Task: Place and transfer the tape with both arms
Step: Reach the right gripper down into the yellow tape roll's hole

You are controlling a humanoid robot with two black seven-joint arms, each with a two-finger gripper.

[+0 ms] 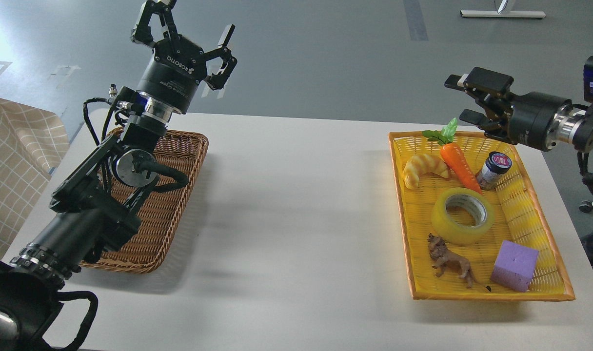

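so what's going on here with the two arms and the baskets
Nothing is being held yet. The tape lies flat in the yellow basket on the right, among a croissant toy, carrot, small jar, toy lion and purple block. The right end effector hovers open above the basket's far end. The left end effector is raised, open, over the brown wicker basket.

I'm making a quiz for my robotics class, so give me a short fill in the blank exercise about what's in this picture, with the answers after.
1. The tape lies flat in the ____ basket.
2. The purple block sits beside a toy ____ in that basket.
3. The left arm rises over the ____ wicker basket, its left gripper open and empty.
4. The right gripper, fingers spread, hovers near the toy ____ at the basket's far end.

Missing words: yellow; lion; brown; carrot
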